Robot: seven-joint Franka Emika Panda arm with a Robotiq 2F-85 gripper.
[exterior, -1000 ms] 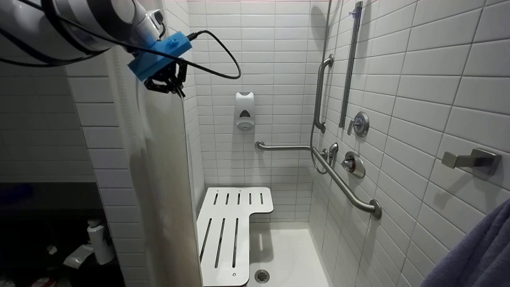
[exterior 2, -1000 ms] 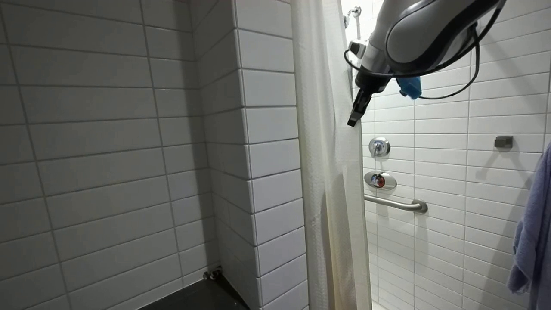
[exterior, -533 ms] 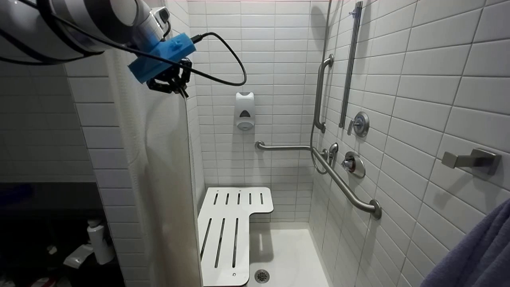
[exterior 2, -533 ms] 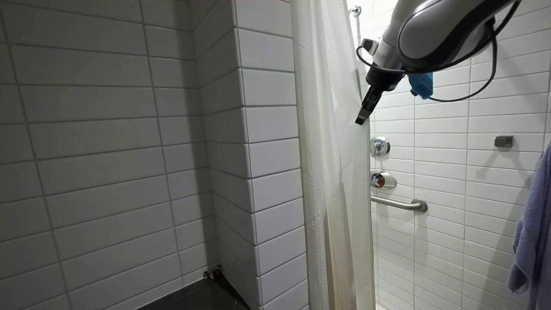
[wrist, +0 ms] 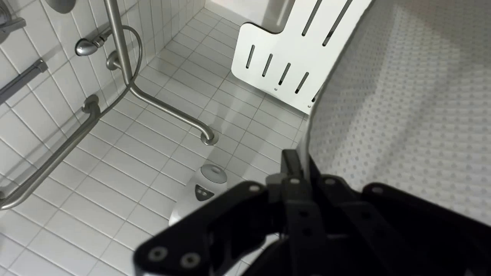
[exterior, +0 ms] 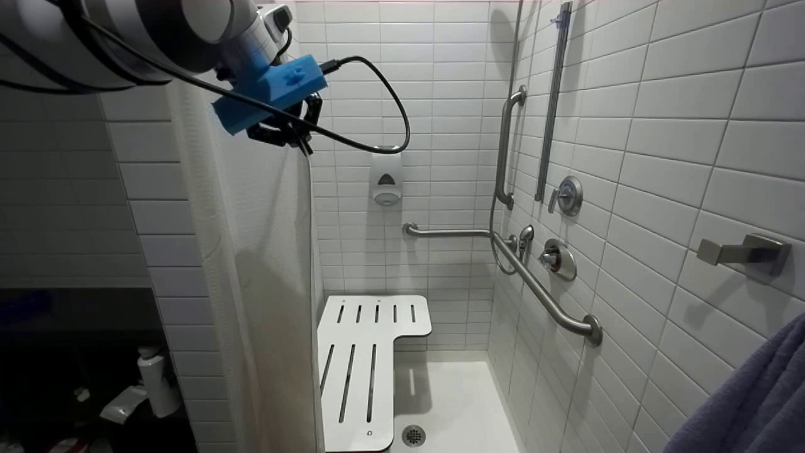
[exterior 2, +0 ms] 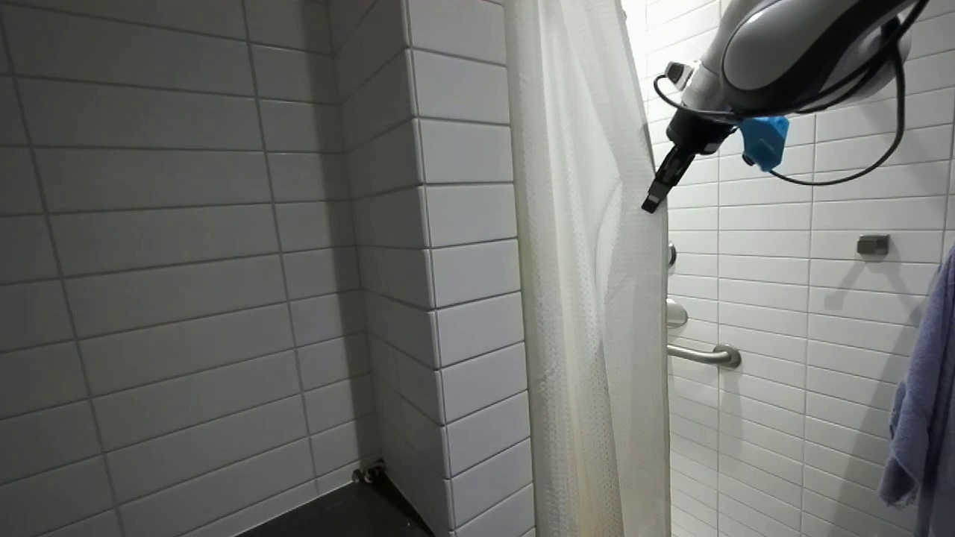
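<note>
My gripper is shut on the free edge of a white shower curtain, which passes between its fingertips in the wrist view. In an exterior view the black gripper points down at the top of the visible curtain edge, and the curtain hangs below it. From the opposite angle, the gripper sits at the edge of the curtain, pulled slightly taut towards it. A blue camera mount is fixed above the gripper. The far finger is partly hidden by cloth.
Behind the curtain are a slotted white bench, a soap dispenser and a steel grab bar. Shower valves and a hook line the wall, with a purple towel nearby. A cable loops off the mount.
In both exterior views the gripper has moved right, drawing the curtain's edge with it. The curtain spreads wider and now covers part of the shower valves in an exterior view.
</note>
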